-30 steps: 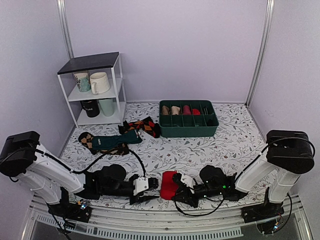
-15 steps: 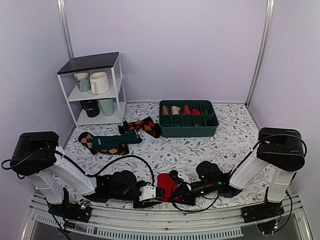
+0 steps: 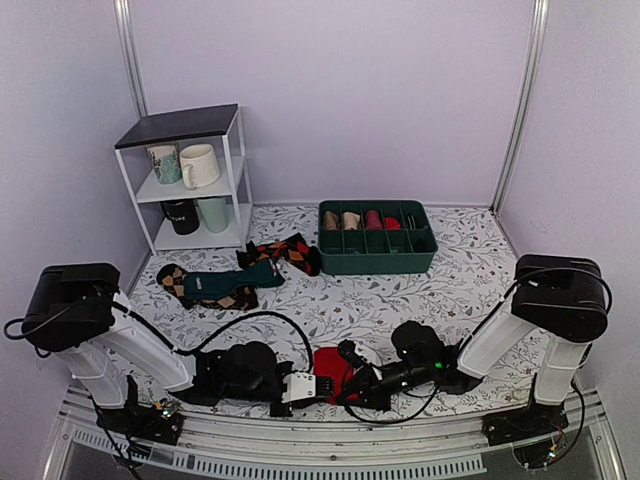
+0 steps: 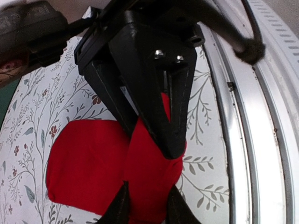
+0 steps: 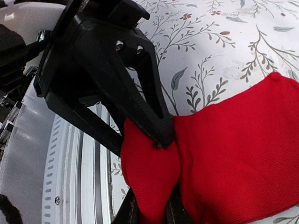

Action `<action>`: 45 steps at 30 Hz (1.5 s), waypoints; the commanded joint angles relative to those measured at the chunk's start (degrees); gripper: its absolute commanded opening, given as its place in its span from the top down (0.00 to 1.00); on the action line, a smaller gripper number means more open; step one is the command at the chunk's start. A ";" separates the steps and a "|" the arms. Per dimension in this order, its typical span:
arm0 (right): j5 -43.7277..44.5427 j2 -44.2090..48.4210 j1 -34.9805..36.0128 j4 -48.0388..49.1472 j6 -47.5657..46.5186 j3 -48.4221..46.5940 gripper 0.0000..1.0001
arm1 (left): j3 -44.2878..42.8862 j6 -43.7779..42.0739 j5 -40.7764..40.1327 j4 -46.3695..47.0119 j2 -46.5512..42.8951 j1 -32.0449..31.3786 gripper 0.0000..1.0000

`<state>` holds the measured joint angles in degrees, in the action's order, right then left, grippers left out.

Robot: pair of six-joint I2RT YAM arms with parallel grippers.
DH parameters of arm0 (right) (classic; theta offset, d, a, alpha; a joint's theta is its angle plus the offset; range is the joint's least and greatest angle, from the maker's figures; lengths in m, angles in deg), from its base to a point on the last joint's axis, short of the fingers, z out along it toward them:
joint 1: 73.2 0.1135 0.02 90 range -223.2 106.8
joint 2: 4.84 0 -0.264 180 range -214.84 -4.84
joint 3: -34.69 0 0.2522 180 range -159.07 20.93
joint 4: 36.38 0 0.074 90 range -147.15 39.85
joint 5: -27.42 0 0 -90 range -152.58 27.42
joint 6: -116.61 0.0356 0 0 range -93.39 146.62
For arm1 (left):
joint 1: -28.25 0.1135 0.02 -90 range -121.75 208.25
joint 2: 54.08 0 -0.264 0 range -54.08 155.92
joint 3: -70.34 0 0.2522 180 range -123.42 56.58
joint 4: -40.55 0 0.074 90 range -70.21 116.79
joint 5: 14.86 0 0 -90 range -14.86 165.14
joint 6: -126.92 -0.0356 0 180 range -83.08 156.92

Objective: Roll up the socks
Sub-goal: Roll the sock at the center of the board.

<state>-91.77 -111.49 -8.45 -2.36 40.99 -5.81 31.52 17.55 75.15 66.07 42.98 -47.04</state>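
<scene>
Floral table (image 3: pixel 450 290), lower centre: left gripper (image 4: pixel 147 205) and right gripper (image 5: pixel 150 210) clamp the socks (image 3: pixel 330 360).
Mid-roll, seemingly; next, turn the fold together.

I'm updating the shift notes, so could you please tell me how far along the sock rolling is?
Done: one fold of the red socks is raised off the table. In hand: the left claw and the right claw both pinch that fold, facing each other. Left: the rest of the rolling, since part of the fabric lies flat and the roll has only begun.
</scene>
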 commanded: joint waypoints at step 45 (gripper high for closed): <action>30.55 9.89 12.07 -8.11 -38.04 2.47 0.49 | -0.96 25.97 15.79 -9.06 6.39 6.46 1.00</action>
<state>-61.81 -99.12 3.31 -7.34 2.91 -1.57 28.96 42.90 90.14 65.79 46.60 -41.09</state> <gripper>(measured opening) 0.516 0.034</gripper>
